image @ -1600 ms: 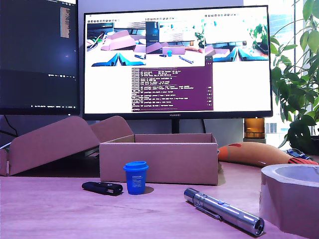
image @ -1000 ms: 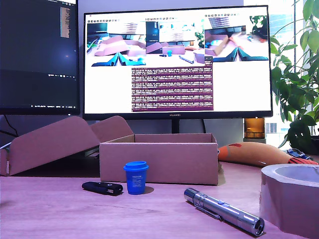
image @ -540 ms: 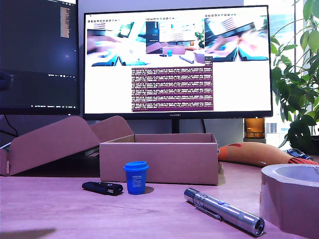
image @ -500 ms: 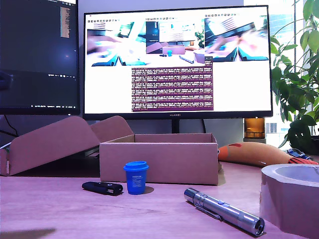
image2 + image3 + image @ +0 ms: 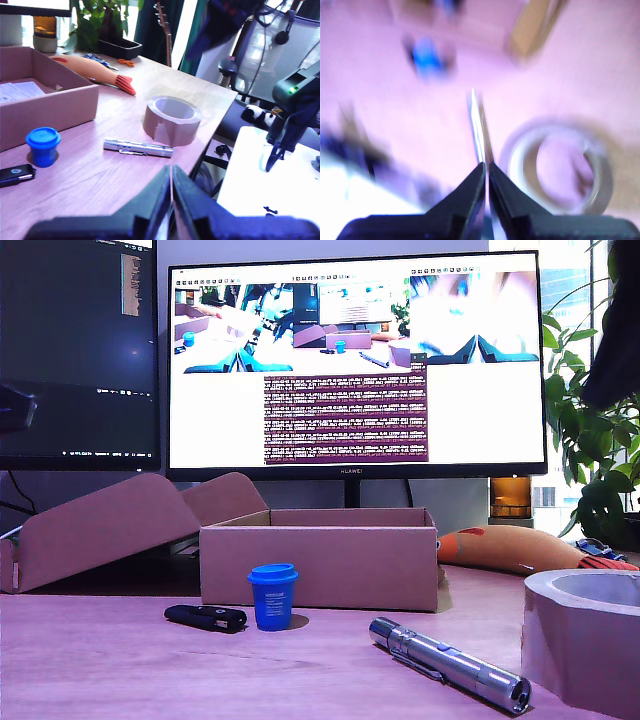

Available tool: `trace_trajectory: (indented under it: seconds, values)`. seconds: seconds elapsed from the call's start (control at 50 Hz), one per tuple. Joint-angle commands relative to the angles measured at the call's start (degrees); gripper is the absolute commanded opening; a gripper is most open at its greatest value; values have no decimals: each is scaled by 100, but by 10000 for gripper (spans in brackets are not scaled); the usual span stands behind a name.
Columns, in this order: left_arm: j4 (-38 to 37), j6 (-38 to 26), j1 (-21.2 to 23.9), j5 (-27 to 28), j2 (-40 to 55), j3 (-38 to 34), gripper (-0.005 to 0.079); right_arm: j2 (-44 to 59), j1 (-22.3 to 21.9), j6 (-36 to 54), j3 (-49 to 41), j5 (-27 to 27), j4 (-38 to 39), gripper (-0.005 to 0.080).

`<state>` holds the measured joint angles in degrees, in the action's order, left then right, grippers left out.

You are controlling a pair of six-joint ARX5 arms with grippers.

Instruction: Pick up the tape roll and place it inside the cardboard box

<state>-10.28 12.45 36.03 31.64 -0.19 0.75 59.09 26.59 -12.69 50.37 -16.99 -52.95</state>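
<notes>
The tape roll (image 5: pixel 171 120) sits flat on the wooden desk (image 5: pixel 100 175), hollow centre facing up, near the desk edge and well apart from the cardboard box (image 5: pixel 55 107), with the silver torch (image 5: pixel 138 148) lying just beside it. In the exterior view the roll (image 5: pixel 585 640) fills that view's lower right corner.

My first gripper (image 5: pixel 171 187) hangs high with its jaws pressed together, holding nothing. My second gripper (image 5: pixel 486 175) is likewise closed and empty, looking down with the roll (image 5: pixel 557 172) just beside its tips (that view is heavily blurred).

By my reckoning the roll is a stiff, thick ring, moderately heavy, matte beige-grey and not fragile. Its outer face looks smooth, possibly slick. The best hold, I judge, is across the wall: one finger in the hollow, one outside.

The box is plain brown, low-walled, open-topped; a small blue cup (image 5: pixel 43 146) stands in front.
</notes>
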Motion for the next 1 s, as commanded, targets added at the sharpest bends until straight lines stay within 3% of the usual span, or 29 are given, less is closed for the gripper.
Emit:
trace_trajectory:
  seconds: [0.0,0.16,0.28,0.72,0.98]
  values:
    - [-72,-52,22,-35,-55,-85,-19,417,138,96,151,111,-269,88]
    - [-166,-94,22,-68,-55,-85,-19,1375,426,262,605,372,-986,411]
    - [-175,-92,22,-66,-55,-85,-19,1895,616,369,675,442,-1115,558]
    - [-179,-92,22,-68,-55,-85,-19,2675,931,308,675,1167,-675,565]
    - [-184,-92,20,-101,-55,-85,-19,3027,942,374,675,1182,-546,562]
